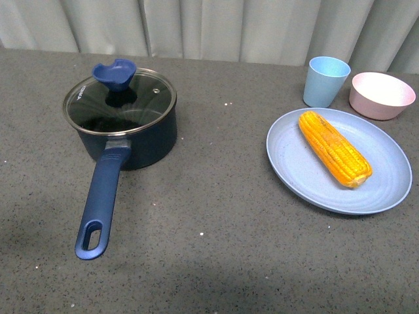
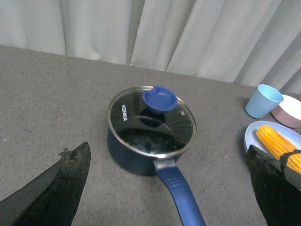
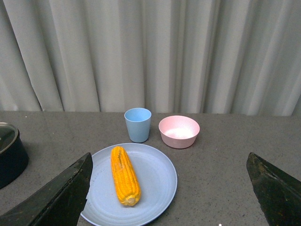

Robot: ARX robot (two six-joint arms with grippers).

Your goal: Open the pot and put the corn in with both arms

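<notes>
I judge the opening step hasn't started: the glass lid point(image 1: 120, 104) sits on the pot point(image 1: 131, 140), and the corn point(image 1: 334, 148) lies on a blue plate point(image 1: 294, 173) well to the pot's right. My left gripper point(image 2: 167, 146), jaws spread and empty, must first close on the lid's blue knob point(image 1: 113, 73); the right gripper point(image 3: 169, 155), also spread, faces the corn. Neither arm shows in the front view, and reflections on the glass hide the pot's inside.

grey speckled tabletop point(image 1: 216, 261), pale pleated curtain point(image 1: 229, 26) — backdrop

Navy pot point(image 1: 141, 140); yellow-orange corn point(image 1: 334, 148); pale blue plate point(image 1: 294, 167); pink bowl point(image 1: 382, 95)
</notes>
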